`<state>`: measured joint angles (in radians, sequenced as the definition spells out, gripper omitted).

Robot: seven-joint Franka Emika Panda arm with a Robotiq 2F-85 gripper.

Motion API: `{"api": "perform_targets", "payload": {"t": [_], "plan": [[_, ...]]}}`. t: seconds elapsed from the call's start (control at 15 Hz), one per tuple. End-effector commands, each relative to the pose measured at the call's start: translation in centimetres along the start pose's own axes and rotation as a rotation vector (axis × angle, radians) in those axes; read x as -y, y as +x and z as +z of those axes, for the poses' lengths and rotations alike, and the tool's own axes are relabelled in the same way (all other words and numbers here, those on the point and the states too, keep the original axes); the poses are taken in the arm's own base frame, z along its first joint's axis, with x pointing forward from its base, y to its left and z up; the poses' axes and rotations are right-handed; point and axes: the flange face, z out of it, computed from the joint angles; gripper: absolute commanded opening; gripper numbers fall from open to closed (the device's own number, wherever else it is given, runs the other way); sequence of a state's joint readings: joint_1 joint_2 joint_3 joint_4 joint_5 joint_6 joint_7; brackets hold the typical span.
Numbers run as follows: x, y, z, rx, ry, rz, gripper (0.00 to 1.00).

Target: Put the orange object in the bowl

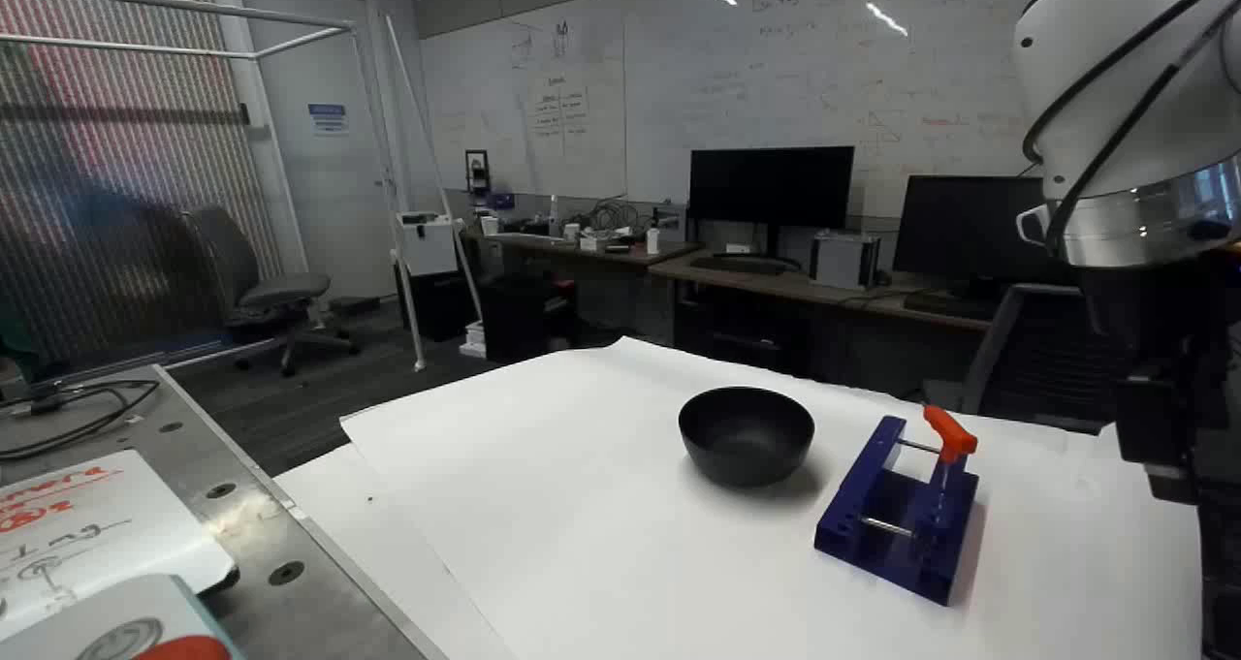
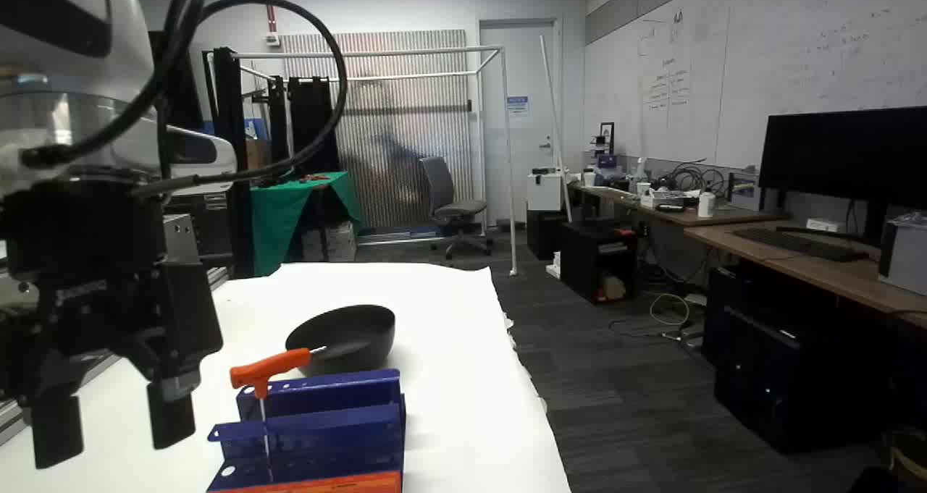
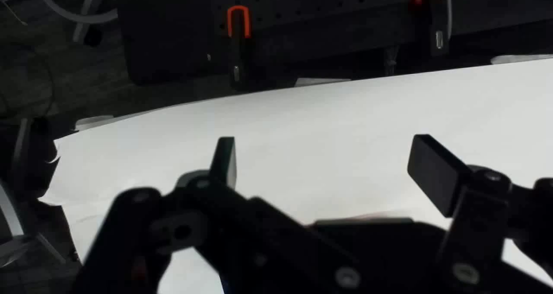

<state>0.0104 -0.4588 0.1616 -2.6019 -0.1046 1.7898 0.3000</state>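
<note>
Wrist view gives you the gripper (image 3: 326, 169) with its jaws spread wide and nothing between them; only the white-covered surface (image 3: 324, 121) shows in the gap, so you have no grasp. In an exterior view it hangs at the lower left of the frame, pointing down, apart from your target.

Your orange tool (image 1: 952, 435) stands nearly upright at the blue rack (image 1: 902, 495), in the lower right of the other exterior frame. The rack seems to prop it up so that the handle (image 2: 271, 368) rides clear above the blue walls, which should let you take hold without scraping them. Where the lower end of the shaft (image 2: 265, 435) is seated, you can't make out. The black bowl (image 1: 747, 437) sits mouth up just beside the rack, left of it in the frame, probably to keep your carry short.

As for looks, the handle is a bright orange T-bar, smooth, slanting up towards the right of the frame in an exterior view, with a short metal tip (image 2: 318, 350) poking out of that end. The shaft below is thin and metallic. I'd lift straight until it clears, or it may snag.
</note>
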Motion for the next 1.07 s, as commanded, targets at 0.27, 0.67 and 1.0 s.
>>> {"api": "perform_targets", "payload": {"t": [0.27, 0.67, 1.0], "plan": [[0.7, 0.6, -1.3, -0.014, 0.064, 0.074, 1.0], [2.1, 3.7, -4.4, -0.144, 0.277, 0.325, 1.0], [0.9, 7.7, -4.6, -0.274, 0.322, 0.56, 1.0]]}}
